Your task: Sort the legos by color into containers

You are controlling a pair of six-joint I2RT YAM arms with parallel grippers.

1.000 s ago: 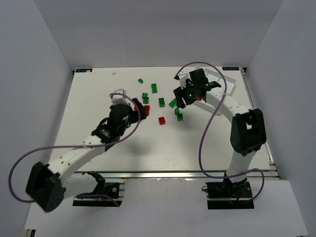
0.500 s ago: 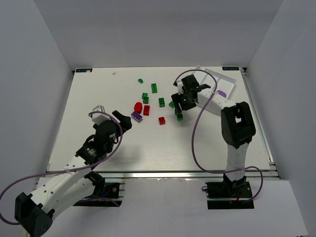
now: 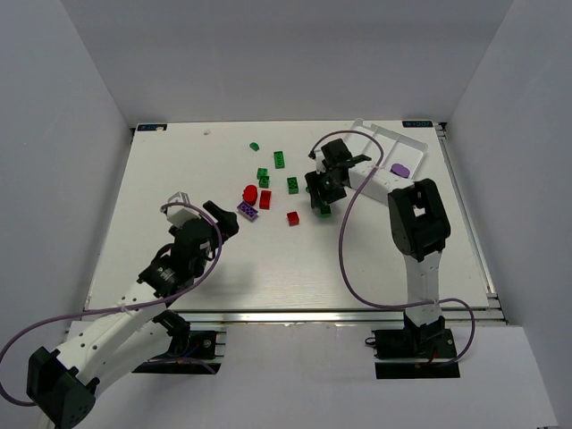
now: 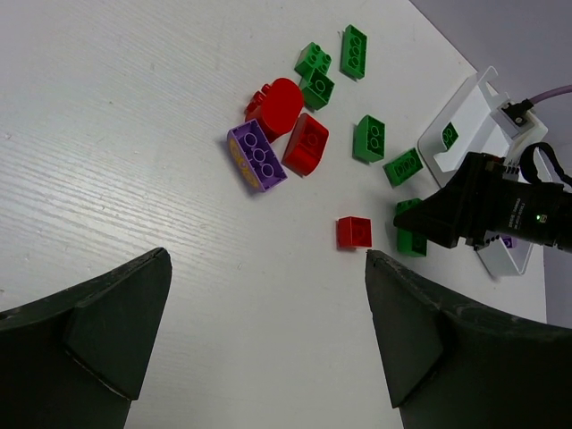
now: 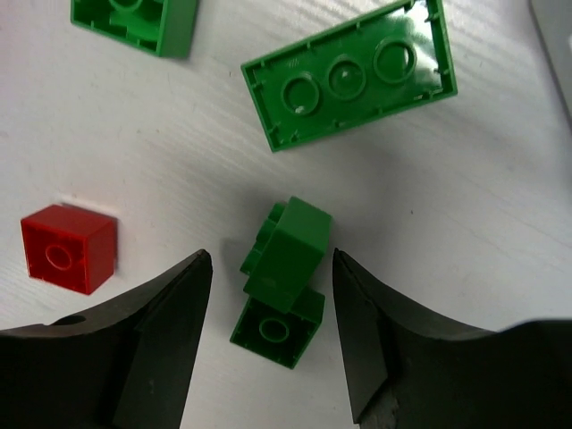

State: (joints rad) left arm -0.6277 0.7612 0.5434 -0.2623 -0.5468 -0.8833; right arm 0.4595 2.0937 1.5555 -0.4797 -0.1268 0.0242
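My right gripper [image 3: 320, 197] is open, low over the table, its jaws on either side of two small green legos [image 5: 286, 255] that lie touching each other; they touch neither finger. A larger upturned green lego [image 5: 350, 76] and a small red one [image 5: 70, 248] lie close by. My left gripper [image 3: 219, 220] is open and empty, back from the cluster. Ahead of it lie a purple lego [image 4: 257, 157], a round red one [image 4: 281, 103], a red one [image 4: 307, 143] and several green ones [image 4: 369, 138]. The white tray [image 3: 420, 143] holds a purple lego [image 3: 400, 169].
More green legos [image 3: 280, 159] lie scattered toward the far edge, one round [image 3: 254, 146]. The tray sits in the far right corner beside the right wall. A purple cable [image 3: 344, 259] loops off the right arm.
My left gripper has pulled back from the red and purple legos toward the near left. My right gripper has moved down to the small green legos.
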